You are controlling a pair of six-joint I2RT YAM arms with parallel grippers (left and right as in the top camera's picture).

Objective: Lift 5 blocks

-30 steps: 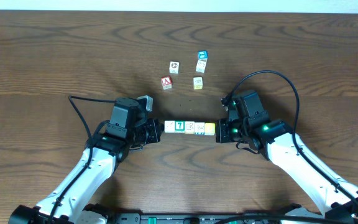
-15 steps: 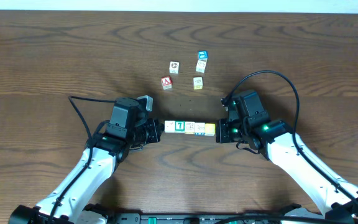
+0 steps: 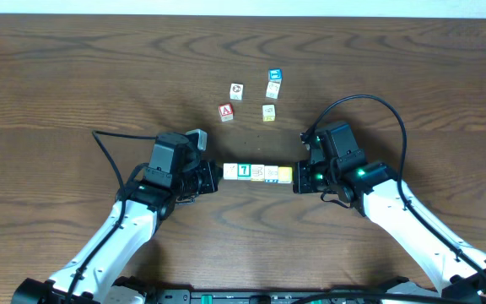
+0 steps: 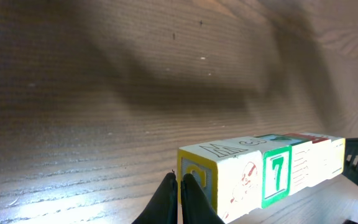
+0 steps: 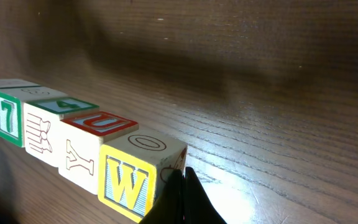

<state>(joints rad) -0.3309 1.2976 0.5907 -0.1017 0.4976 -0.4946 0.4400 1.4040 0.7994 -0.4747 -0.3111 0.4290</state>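
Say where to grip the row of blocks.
Take the row of blocks by its two end faces, left tool and right tool squeezing inward along it: separate cubes lying end to end, so a side grip likely lifts only one.

Wooden table [image 3: 57,84], dark grain. Five loose cubes on it, all well apart from the fingers, on the far side of them.
- Red "A" cube [image 3: 225,111]: ahead of the left fingers [image 3: 213,177].
- White cube with dark mark [image 3: 236,89]: just past the red one.
- Yellow-green cube [image 3: 269,111]: ahead of the right fingers [image 3: 299,177], slightly inboard.
- Pale cube [image 3: 272,89]: farther out.
- Blue-topped cube [image 3: 275,75]: just beside the pale one, farthest.
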